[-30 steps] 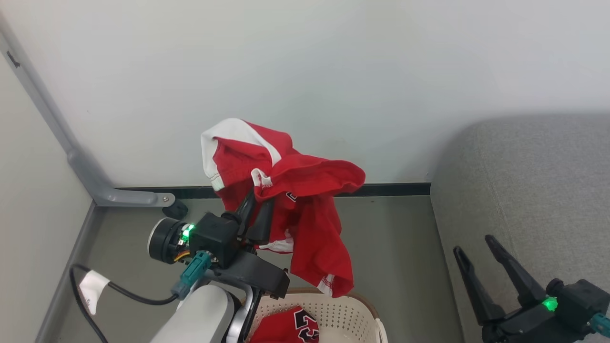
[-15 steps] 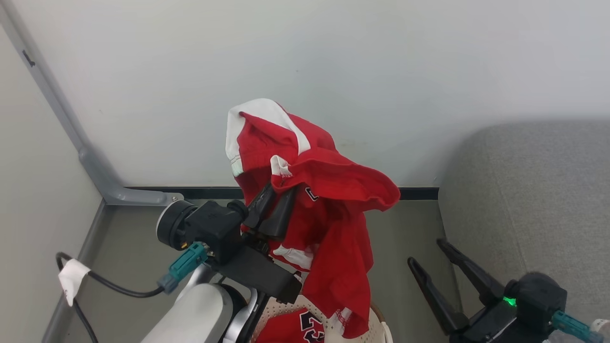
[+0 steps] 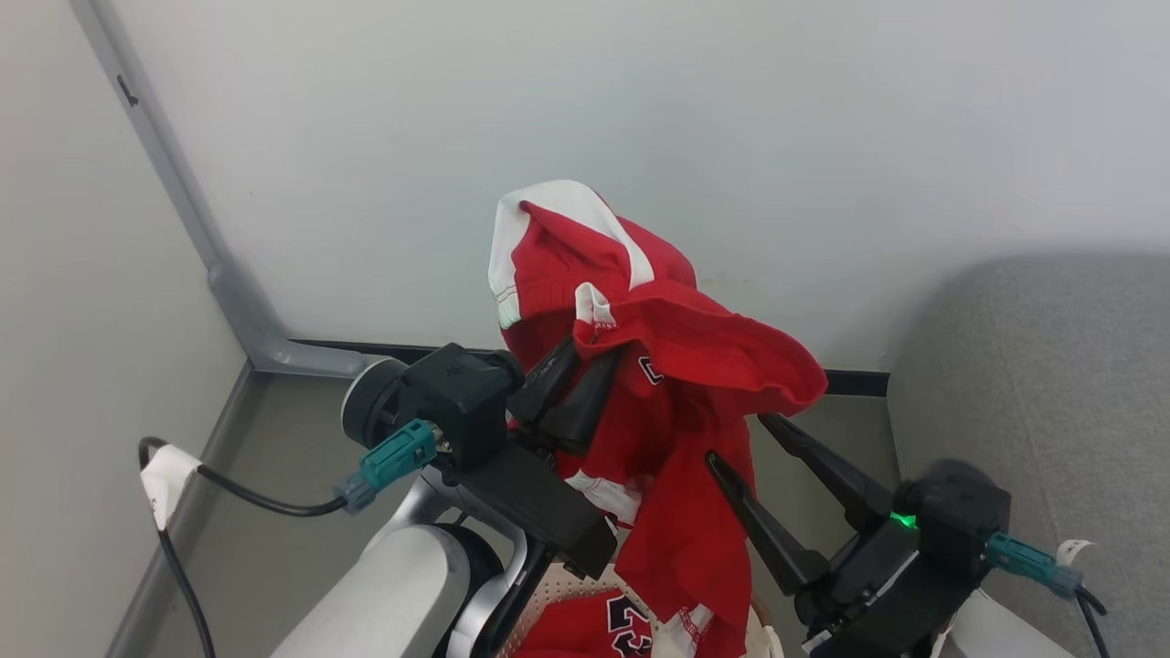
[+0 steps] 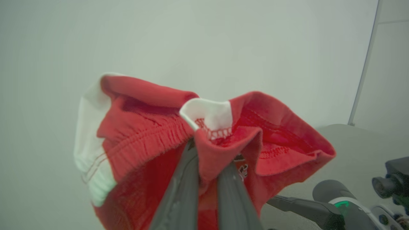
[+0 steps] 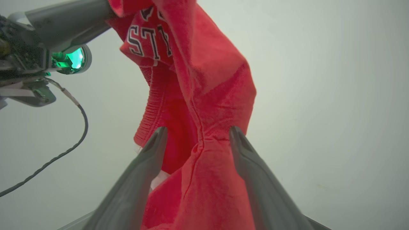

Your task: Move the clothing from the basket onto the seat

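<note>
Right gripper (image 3: 737, 438) has swung in, jaws spread astride the hanging red garment (image 3: 686, 366). Left gripper (image 3: 590, 349) pinches its gathered edge, high above the basket (image 3: 555, 594). Light, limp fabric, so I'd grab mid-drape.

Bare room corner — white wall (image 3: 640, 110), grey seat (image 3: 1051, 366)

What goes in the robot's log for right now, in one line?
left gripper: shut on red garment, held up above basket | right gripper: open, fingers either side of it
</note>
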Motion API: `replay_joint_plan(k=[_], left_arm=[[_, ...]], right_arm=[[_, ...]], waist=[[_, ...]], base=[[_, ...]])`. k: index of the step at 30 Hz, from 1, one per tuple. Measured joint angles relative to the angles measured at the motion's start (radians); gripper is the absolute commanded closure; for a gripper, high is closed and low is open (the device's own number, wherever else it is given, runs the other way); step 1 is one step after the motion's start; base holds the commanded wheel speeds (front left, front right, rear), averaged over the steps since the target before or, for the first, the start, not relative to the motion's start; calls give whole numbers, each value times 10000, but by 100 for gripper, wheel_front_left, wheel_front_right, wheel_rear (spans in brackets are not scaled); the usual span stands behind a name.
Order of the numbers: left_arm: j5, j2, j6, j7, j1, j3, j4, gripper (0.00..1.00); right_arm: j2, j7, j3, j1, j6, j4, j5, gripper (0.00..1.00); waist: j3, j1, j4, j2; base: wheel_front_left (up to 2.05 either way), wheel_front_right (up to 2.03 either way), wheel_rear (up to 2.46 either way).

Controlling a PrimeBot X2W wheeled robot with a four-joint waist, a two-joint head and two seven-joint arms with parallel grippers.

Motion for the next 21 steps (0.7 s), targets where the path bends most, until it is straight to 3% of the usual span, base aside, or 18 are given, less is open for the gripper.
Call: replay_joint_plan(k=[9, 10, 11, 12, 13, 21], left_arm=[[-240, -63, 4, 512, -57, -27, -341, 100], [-314, -69, 4, 569, -57, -38, -380, 100], [-362, -75, 4, 579, -57, -61, -422, 100], [-370, -75, 6, 669, -54, -82, -506, 100], [-376, -67, 8, 706, -51, -77, -604, 100], [-460, -61, 92, 972, -41, -52, -702, 100]], right_arm=[[267, 0, 370, -746, 0, 1156, 182, 0], [295, -2, 443, -831, 0, 1277, 180, 16], [334, 0, 479, -911, 0, 1373, 182, 46], [378, -2, 520, -992, 0, 1442, 192, 65], [422, 0, 617, -1099, 0, 1511, 196, 100], [562, -4, 1168, -1408, 0, 1787, 593, 100]], waist=[[-16, 0, 432, 0], [-24, 0, 472, 0], [-33, 0, 510, 0], [-41, 0, 548, 0], [-48, 0, 576, 1], [-61, 0, 604, 0]], base=[[0, 0, 0], [0, 0, 0], [0, 0, 0], [0, 0, 0], [0, 0, 0], [0, 0, 0]])
